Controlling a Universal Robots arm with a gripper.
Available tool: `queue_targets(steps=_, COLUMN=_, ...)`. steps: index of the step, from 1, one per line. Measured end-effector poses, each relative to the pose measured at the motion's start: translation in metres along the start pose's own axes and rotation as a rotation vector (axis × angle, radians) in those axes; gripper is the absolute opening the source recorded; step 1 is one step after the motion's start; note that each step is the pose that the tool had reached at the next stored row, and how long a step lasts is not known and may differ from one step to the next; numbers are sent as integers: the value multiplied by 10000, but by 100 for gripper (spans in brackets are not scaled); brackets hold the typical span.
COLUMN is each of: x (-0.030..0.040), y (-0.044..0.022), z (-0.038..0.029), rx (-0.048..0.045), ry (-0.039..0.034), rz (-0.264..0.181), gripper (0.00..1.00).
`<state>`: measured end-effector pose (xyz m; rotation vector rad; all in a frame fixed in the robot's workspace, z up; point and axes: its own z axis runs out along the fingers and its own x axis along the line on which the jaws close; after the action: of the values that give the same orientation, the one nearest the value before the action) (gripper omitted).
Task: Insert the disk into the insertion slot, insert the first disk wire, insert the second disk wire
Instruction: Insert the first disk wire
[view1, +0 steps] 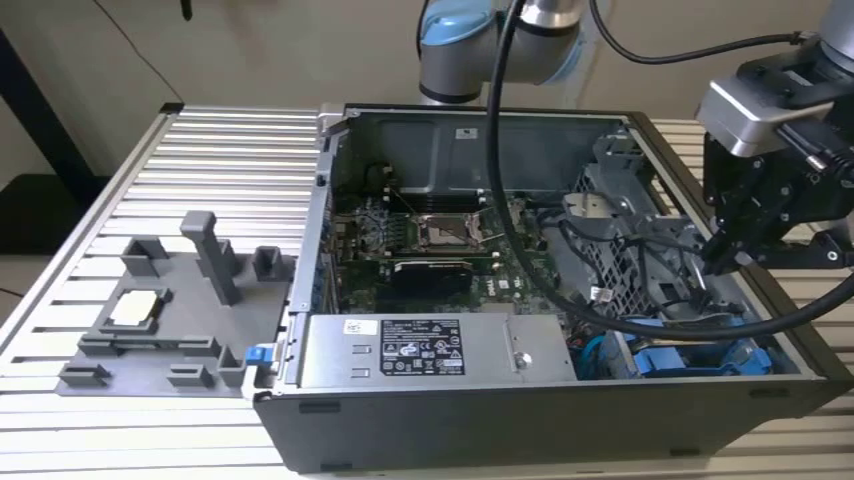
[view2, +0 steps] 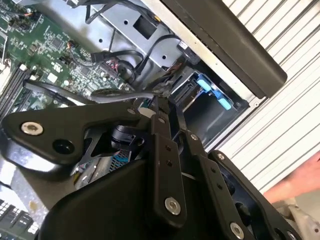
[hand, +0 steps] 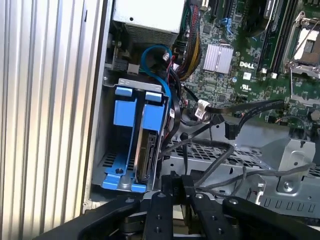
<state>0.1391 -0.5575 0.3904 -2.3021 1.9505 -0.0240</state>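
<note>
1. The gripper (hand: 176, 179) hangs over the case (view1: 534, 425), at its wall on the exterior view's right. In both wrist views the fingers are pressed close together. Whether a wire sits between them cannot be told.
2. Just past the fingertips, the first wrist view shows the disk (hand: 144, 152) standing on edge in its blue frame. It sits inside the slot (hand: 100, 145), in the case corner next to the power supply (hand: 147, 20). A second blue frame (hand: 125, 112) stands just beside it, nearer the case's outer wall.
3. Room is tight. Loose black wires (hand: 220, 107) cross the perforated cage (hand: 215, 152) between the slot and the motherboard (hand: 240, 60). Several of them run close to the fingers.
4. The second wrist view looks along the finger linkage to the case's dark rim, with a blue tab of the slot below it and bare table slats beyond the case.
5. The exterior view gives the arm's pose. The arm (view1: 461, 40) rises behind the case, and its wrist block reaches down over the case's wall on the exterior view's right, gripper pointing into the case. A thick black cable (view1: 491, 150) drapes from the arm across the open case.
6. Beside the case, on the exterior view's left, a grey fixture (view1: 160, 320) rests on the slatted table (view1: 227, 150), well apart from the gripper.
</note>
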Motion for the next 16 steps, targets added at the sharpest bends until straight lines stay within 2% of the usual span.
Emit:
queue_targets(steps=2, x=5, y=-31, z=5, rx=-256, ry=-6, rz=17, gripper=19)
queue_targets(steps=4, x=11, y=-56, z=11, rx=-461, ry=-26, rz=34, gripper=19)
queue_targets(steps=6, x=25, y=-81, z=18, rx=-623, ry=-49, rz=47, gripper=19)
queue_targets(steps=7, x=34, y=-91, z=24, rx=-669, ry=-57, rz=51, gripper=19)
queue_targets(steps=9, x=51, y=-104, z=36, rx=-721, ry=-64, rz=61, gripper=19)
queue_targets(steps=16, x=88, y=-121, z=107, rx=-739, ry=-62, rz=175, gripper=19)
